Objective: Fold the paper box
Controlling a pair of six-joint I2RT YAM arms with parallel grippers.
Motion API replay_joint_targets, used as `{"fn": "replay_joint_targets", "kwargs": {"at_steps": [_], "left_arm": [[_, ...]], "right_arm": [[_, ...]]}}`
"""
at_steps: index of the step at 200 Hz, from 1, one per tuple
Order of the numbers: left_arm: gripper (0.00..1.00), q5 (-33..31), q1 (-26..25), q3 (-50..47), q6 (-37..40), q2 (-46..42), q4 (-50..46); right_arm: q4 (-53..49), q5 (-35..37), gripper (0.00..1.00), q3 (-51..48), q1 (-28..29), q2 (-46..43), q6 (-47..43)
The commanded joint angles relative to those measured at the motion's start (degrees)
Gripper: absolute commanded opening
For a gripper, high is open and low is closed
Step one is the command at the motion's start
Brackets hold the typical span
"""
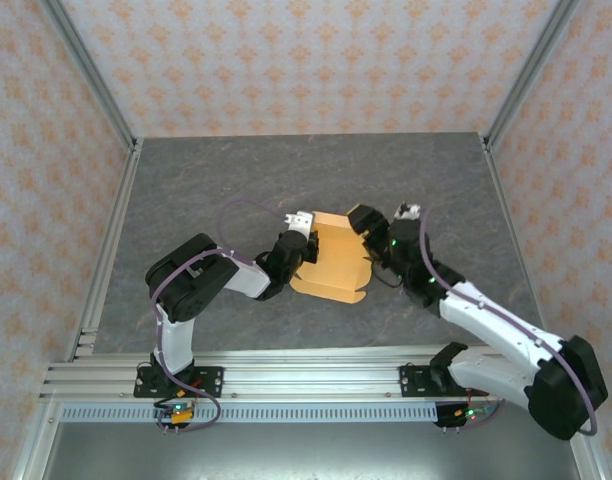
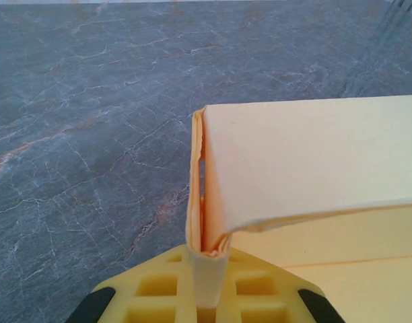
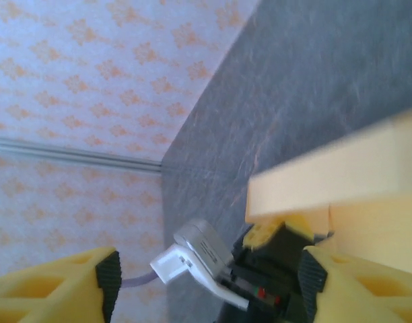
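The paper box (image 1: 331,258) is a light orange-tan sheet, partly folded, lying mid-table between the two arms. My left gripper (image 1: 304,240) is at its left edge, shut on an upright folded side wall (image 2: 204,202). That wall sits between the yellow fingers (image 2: 159,289), and a flap (image 2: 307,155) curls off to the right. My right gripper (image 1: 368,240) stands open at the box's right edge with its black pads (image 3: 108,272) wide apart. A raised box wall (image 3: 334,175) reaches in by its right finger (image 3: 354,289), ungripped.
Grey marbled table top (image 1: 236,180) with patterned walls on three sides and metal corner posts (image 1: 86,70). In the right wrist view, the left arm's white wrist camera (image 3: 202,249) faces me close ahead. An aluminium rail (image 1: 306,375) runs along the near edge.
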Motion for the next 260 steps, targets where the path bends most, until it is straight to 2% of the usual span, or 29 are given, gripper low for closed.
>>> {"fn": "replay_joint_targets", "kwargs": {"at_steps": [1,20,32,47,69,79,97,127,144,156,184,213,244,260], "left_arm": [[0.08,-0.16,-0.38,1.3,2.34,0.66,-0.94],[0.08,0.66,-0.47,0.74,4.0,0.68,0.01],[0.07,1.41,-0.65,0.1,5.53,0.46,0.97],[0.07,1.99,-0.65,-0.5,6.33,-0.07,1.14],[0.08,2.12,-0.65,-1.08,6.83,-0.21,1.81],[0.08,2.62,-0.65,-1.08,7.02,-0.13,1.87],[0.1,3.11,-0.65,-1.08,7.05,-0.18,1.86],[0.14,3.48,-0.65,-1.12,7.14,0.08,2.39],[0.15,3.81,-0.65,-0.92,7.11,0.4,2.32],[0.16,3.92,-0.65,-0.78,7.14,0.4,2.02],[0.17,4.06,-1.04,-1.38,6.85,-0.63,2.95],[0.11,1.51,-1.63,-1.28,7.08,-0.09,3.35],[0.03,-2.1,-3.13,-1.13,8.27,0.44,4.32],[0.0,-3.61,-4.05,-0.76,9.32,0.77,4.85]], "right_arm": [[-21.77,-8.76,0.79,11.41,-7.88,5.55,-25.28],[-35.09,-16.24,0.83,23.76,-12.74,18.44,-40.36],[-41.3,-15.4,0.86,30.66,-13.26,25.74,-45.99],[-43.97,-15.11,0.88,36.12,-13.55,31.94,-49.76],[-41.71,-26.52,0.87,40.34,-15.36,38.92,-53.08],[-43.26,-32.51,0.81,43.4,-15.9,42.72,-54.76],[-47.68,-38.65,0.75,47.76,-15.87,47.06,-56.52],[-49.6,-39.61,0.71,47.45,-15.83,49.79,-58.85],[-50.06,-42.24,0.62,47.7,-15.81,51.02,-59.13],[-49.63,-43.97,0.61,47.47,-15.73,51.16,-58.78],[-46.98,-43.28,0.53,44.89,-15.09,50.82,-54.88],[-41.39,-41.27,0.51,38.24,-13.99,47.59,-47.48],[-35.89,-35.84,0.48,31.76,-13.04,42.91,-39.47],[-32.67,-35.9,0.48,29.11,-12.57,41.2,-35.54]]}}
